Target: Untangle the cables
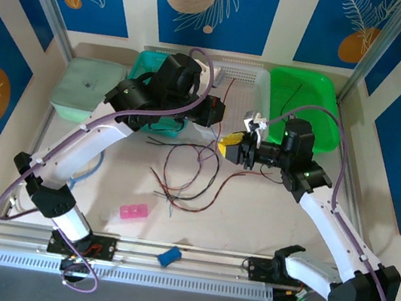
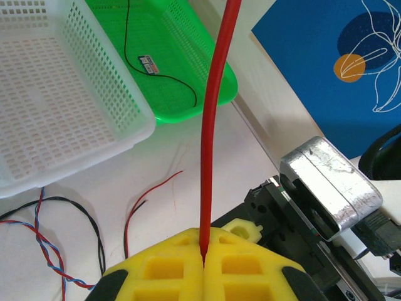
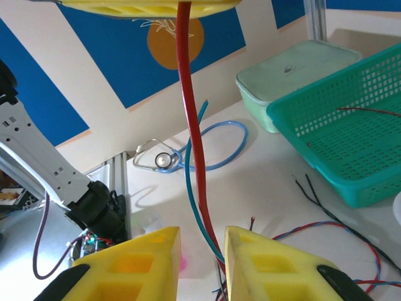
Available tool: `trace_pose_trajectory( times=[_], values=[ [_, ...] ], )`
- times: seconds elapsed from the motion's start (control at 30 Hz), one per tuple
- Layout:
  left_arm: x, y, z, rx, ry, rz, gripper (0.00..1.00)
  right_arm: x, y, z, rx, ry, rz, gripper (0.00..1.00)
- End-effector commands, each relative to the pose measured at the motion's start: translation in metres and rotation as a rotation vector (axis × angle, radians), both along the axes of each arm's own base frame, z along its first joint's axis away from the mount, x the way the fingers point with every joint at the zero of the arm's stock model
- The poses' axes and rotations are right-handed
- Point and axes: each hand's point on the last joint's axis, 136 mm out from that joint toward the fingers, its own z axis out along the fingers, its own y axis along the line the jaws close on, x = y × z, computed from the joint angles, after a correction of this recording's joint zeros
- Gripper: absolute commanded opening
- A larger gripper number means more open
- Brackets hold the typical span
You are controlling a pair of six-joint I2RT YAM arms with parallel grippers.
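**Red wire pinched by L, strung across to R: light, floppy stuff**

The left gripper (image 2: 203, 258) was shut tight on the red wire (image 2: 213, 125), its yellow pads meeting w/ no gap around it. From there the strand ran taut-ish to the right gripper (image 3: 202, 251). Those jaws stood apart, w/ the red wire and a teal-blue wire (image 3: 188, 182) passing thru the gap, neither visibly pinched.

The rest of the cables (image 1: 189, 172) lay in a loose heap on the white table (image 1: 265, 222), between the two arms and just in front of the baskets. One black strand (image 2: 169, 78) sat in the green basket (image 2: 216, 94), and another red one in the teal basket (image 3: 326, 125).

Handling, my read:
- Very light; no load on the arms.
- Soft and springy; likely holds its curl, so loops prob. snag on each other when pulled.
- Insulation smooth and glossy, so it could slip thru the pads unless clamped hard.
- Thin, so hard jerks risk kinks or a stripped end.
- Best hold: a free straight run near an end, away from crossings, then draw slowly along the strand.

Materials etc.: a red/blue twisted pair (image 2: 50, 251) lay by the white basket (image 2: 62, 94). All baskets were perforated plastic mesh w/ rounded rims. The pads were blocky yellow plastic w/ square pockets.
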Motion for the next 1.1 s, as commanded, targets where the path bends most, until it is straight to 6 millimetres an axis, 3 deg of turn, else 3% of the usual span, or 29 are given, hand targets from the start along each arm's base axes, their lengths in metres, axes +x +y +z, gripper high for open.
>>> trace_pose_trajectory(
  times=[0.0, 0.17, 0.43, 0.7, 0.8, 0.93, 1.07],
  values=[
    [-0.001, -0.001, 0.006, -0.022, 0.016, -0.005, 0.00, -0.006, 0.004, 0.017, 0.035, -0.009, 0.053, 0.26],
    [-0.001, -0.001, 0.007, -0.026, 0.018, -0.006, 0.00, -0.003, 0.008, 0.015, 0.036, -0.001, 0.065, 0.20],
    [-0.002, 0.000, 0.005, -0.019, 0.019, -0.005, 0.00, -0.002, 0.011, 0.013, 0.030, 0.002, 0.078, 0.00],
    [0.000, 0.002, 0.006, -0.007, 0.008, 0.002, 0.00, -0.002, 0.007, 0.014, 0.020, -0.015, 0.043, 0.00],
    [0.002, 0.011, 0.003, 0.018, 0.004, 0.028, 0.00, 0.000, 0.001, 0.017, 0.025, -0.046, 0.001, 0.00],
    [0.012, 0.031, -0.008, 0.001, 0.065, 0.106, 0.00, 0.003, -0.011, 0.020, 0.042, -0.086, -0.058, 0.00],
    [0.024, 0.057, -0.006, -0.054, 0.059, 0.170, 0.00, 0.000, -0.019, 0.033, 0.064, -0.125, -0.087, 0.00]
  ],
)
